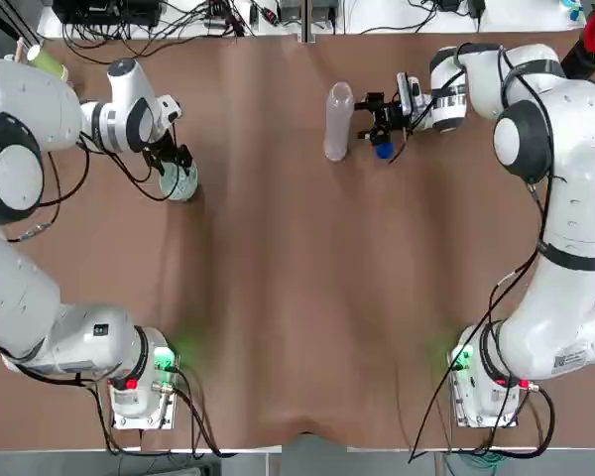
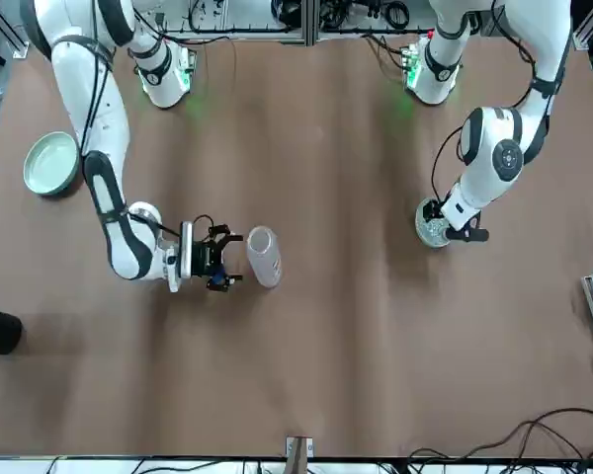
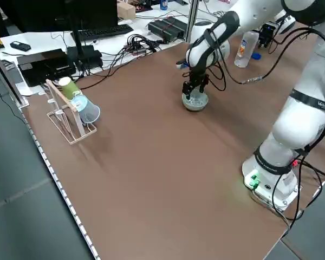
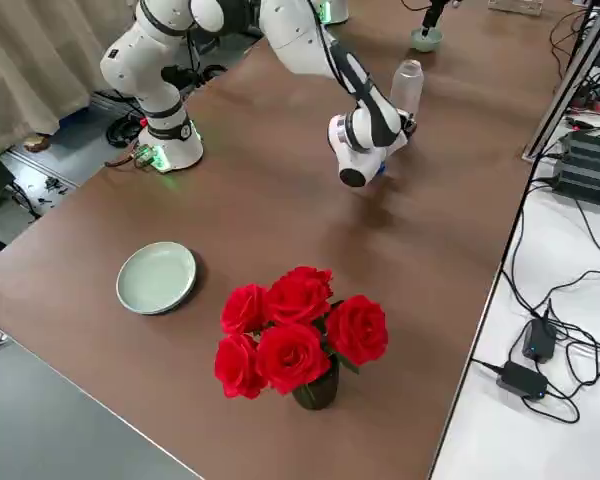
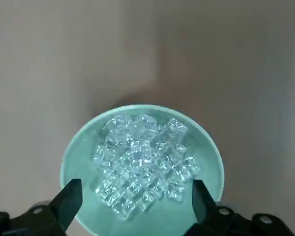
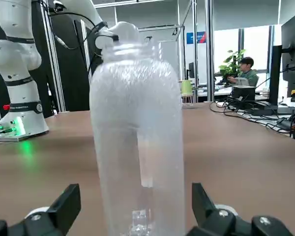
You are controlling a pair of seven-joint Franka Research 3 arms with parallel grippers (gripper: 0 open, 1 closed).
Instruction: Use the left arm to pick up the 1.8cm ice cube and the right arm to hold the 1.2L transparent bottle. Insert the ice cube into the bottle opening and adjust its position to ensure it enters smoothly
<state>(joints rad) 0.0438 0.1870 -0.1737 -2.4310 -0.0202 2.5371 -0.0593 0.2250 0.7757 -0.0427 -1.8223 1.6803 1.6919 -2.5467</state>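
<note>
Hovering your wide-open left gripper (image 5: pixel 132 196) over the bowl (image 5: pixel 73 152) of packed ice cubes (image 5: pixel 142 164), you risk grabbing several, while the open right gripper (image 6: pixel 136 206) could topple the bottle (image 6: pixel 137 142).

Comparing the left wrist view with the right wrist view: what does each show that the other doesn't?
Only the left wrist view shows the teal bowl heaped with ice cubes, the open left gripper above it. Only the right wrist view shows the upright, uncapped bottle between the open right gripper fingers, the other arm and a seated person behind. Both show the brown table.
</note>
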